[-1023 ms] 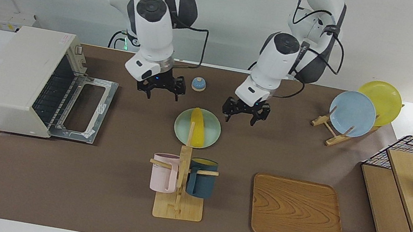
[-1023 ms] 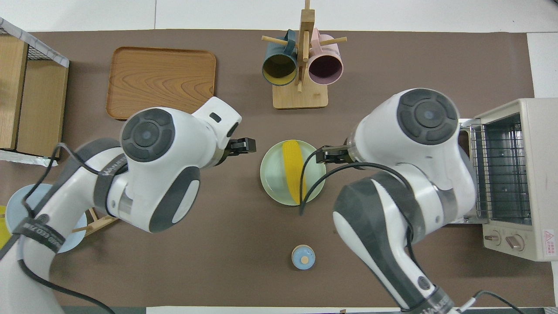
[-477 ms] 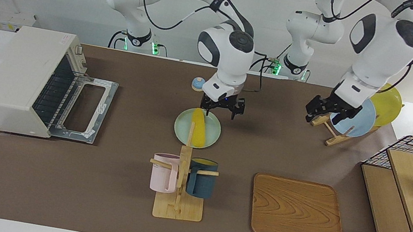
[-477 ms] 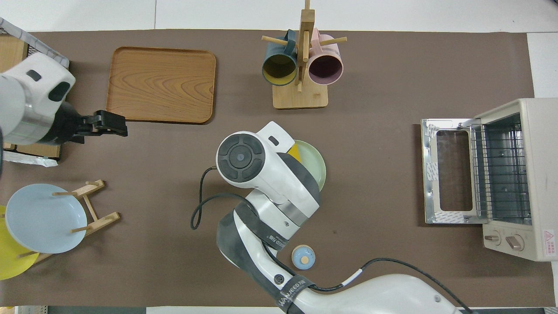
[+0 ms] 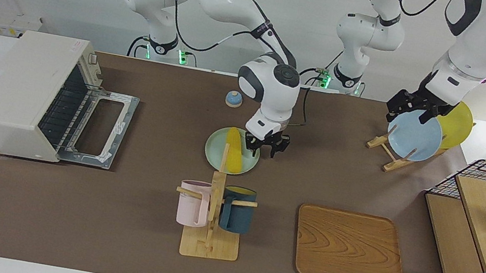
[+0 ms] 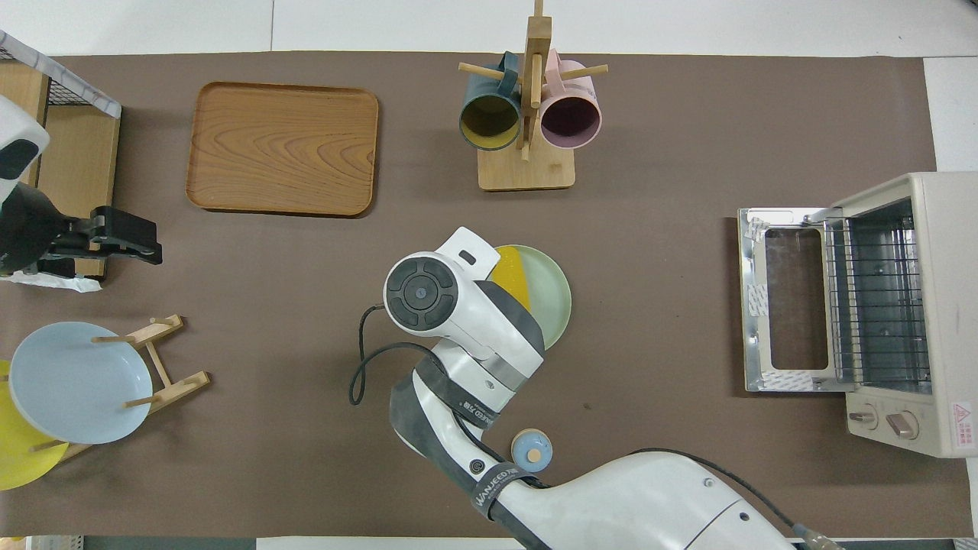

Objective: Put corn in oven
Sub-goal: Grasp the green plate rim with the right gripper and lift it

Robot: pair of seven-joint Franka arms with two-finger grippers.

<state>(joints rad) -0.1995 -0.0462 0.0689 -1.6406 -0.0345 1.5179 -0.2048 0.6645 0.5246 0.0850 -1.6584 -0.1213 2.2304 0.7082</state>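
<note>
While flat, corn (image 5: 233, 150) lengthwise robot-to-front.

1. Overhead, the right arm's wrist covers the right gripper entirely; the facing view shows it (image 5: 264, 144) low at the plate's (image 5: 249, 160) edge toward the left arm's end of the table.
2. Most of the corn (image 6: 510, 276) is hidden overhead under that wrist; whether the fingers touch it cannot be told.
3. In the facing view the mug rack's post (image 5: 220, 172) crosses the corn (image 5: 234, 147).
4. The left gripper (image 6: 126, 238) sits beside the picture's edge overhead, its arm cut off.
5. The yellow plate (image 6: 19, 458) is cut by the edge overhead.
</note>
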